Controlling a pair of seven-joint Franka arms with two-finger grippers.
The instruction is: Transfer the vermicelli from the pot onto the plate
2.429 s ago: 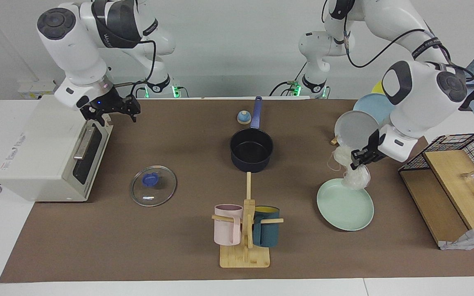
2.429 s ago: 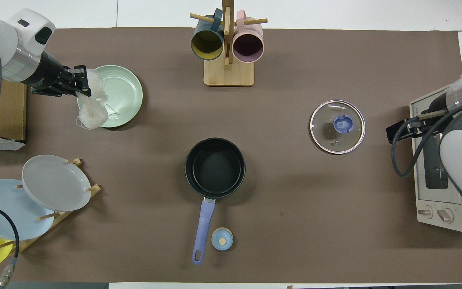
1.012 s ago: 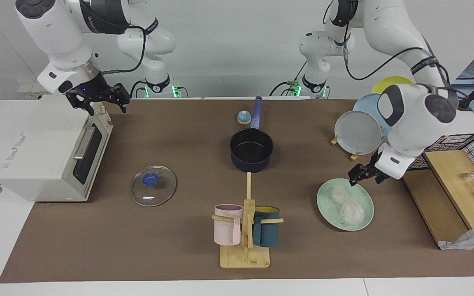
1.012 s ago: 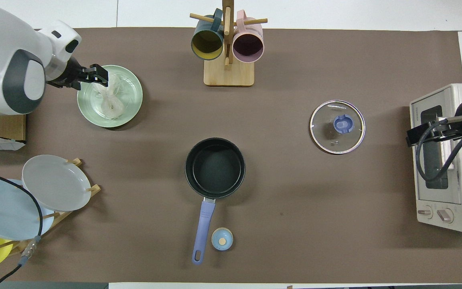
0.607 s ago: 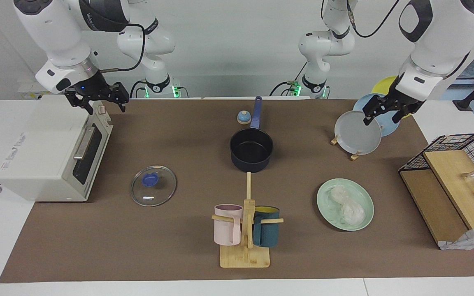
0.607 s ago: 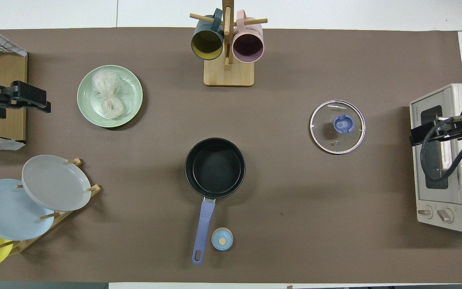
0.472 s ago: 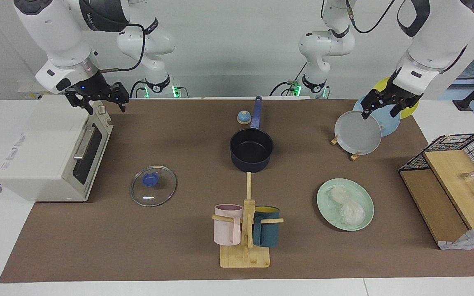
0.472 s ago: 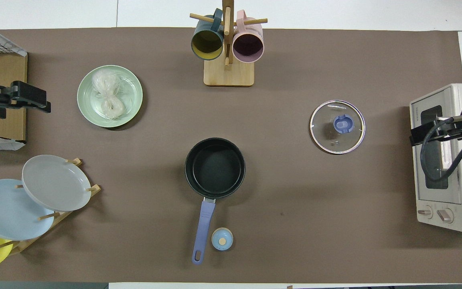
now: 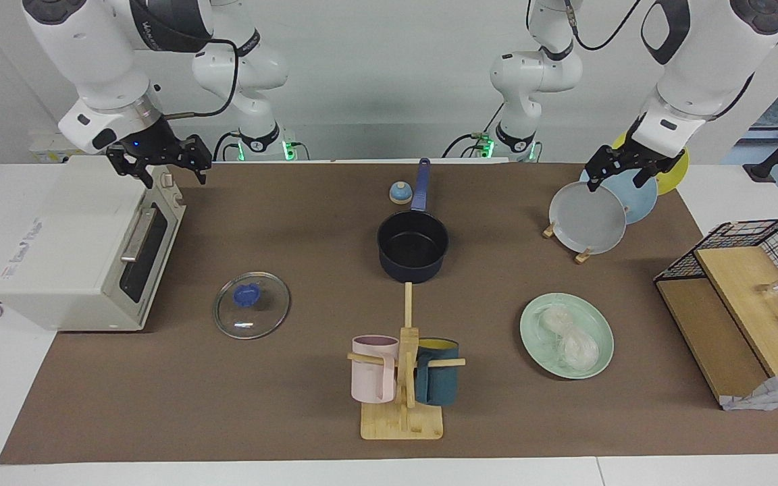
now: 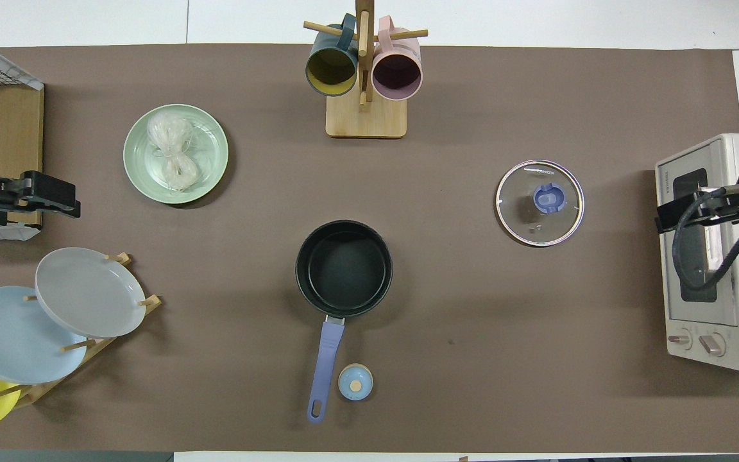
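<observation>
The vermicelli (image 9: 569, 339) lies on the plate (image 9: 597, 361), two whitish bundles joined and resting side by side within its rim; in the overhead view the vermicelli (image 10: 172, 154) sits a little off the middle of the plate (image 10: 212, 168). The plate rests on the brown surface (image 9: 261, 405) toward the left arm's end, farther from the robots than the plate rack (image 9: 581, 257) with its grey plate (image 9: 585, 219), light blue plate (image 9: 642, 200) and yellow plate (image 9: 674, 174). The pot (image 9: 412, 246) stands empty near the middle of the surface, its blue handle (image 9: 421, 184) pointing toward the robots, with a small blue knob-like object (image 9: 400, 194) just beside the handle. The glass lid (image 9: 252, 304) lies flat on the surface toward the right arm's end, well apart from the pot. A mug stand (image 9: 402, 405) holding a pink mug (image 9: 373, 378) and a dark teal mug (image 9: 437, 381) stands farther from the robots than the pot. The left tool (image 9: 615, 174) hangs in the air over the plate rack, its fingers spread apart and holding nothing. The right arm waits with the right tool (image 9: 159, 165) raised over the corner of the toaster oven (image 9: 65, 250), its fingers also apart and empty.
</observation>
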